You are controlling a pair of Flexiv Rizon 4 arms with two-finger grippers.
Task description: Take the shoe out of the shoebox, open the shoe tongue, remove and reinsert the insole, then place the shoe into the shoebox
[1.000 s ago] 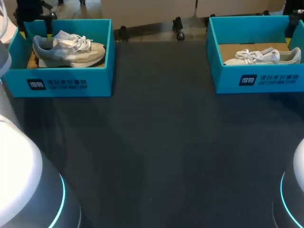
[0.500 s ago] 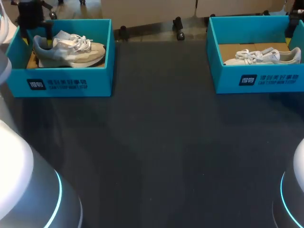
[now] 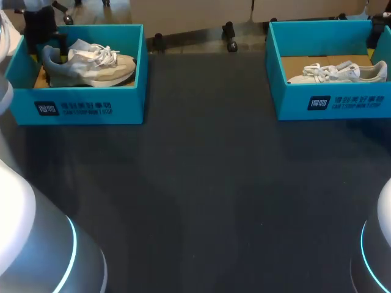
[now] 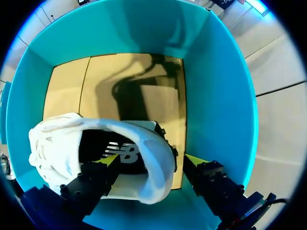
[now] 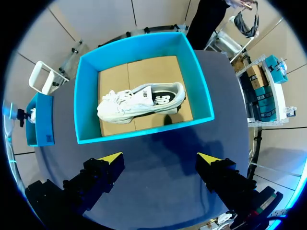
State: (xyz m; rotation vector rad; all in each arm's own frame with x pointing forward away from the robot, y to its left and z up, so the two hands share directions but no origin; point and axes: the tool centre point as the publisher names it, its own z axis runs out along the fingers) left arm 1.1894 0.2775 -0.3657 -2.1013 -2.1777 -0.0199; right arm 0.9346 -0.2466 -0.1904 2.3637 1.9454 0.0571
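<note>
While spread wide and empty, lower left gripper (image 4: 151, 161) astride shoe (image 4: 55, 143) heel, clear of shoebox (image 4: 220, 96) wall, before closing.

2 teal shoeboxes (image 3: 85, 108) (image 3: 342, 104), 2 pale shoes (image 3: 91, 66) (image 3: 339, 73) — 1 per shoebox, 2 grippers (image 4: 152, 160) (image 5: 159, 158)

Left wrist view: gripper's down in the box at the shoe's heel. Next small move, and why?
Probably shut the left gripper on the heel. Its fingers stand open astride the heel rim of the shoe, one yellow tip over the opening and the other outside. The shoe lies in the shoebox, not yet gripped, so it cannot be lifted.
</note>
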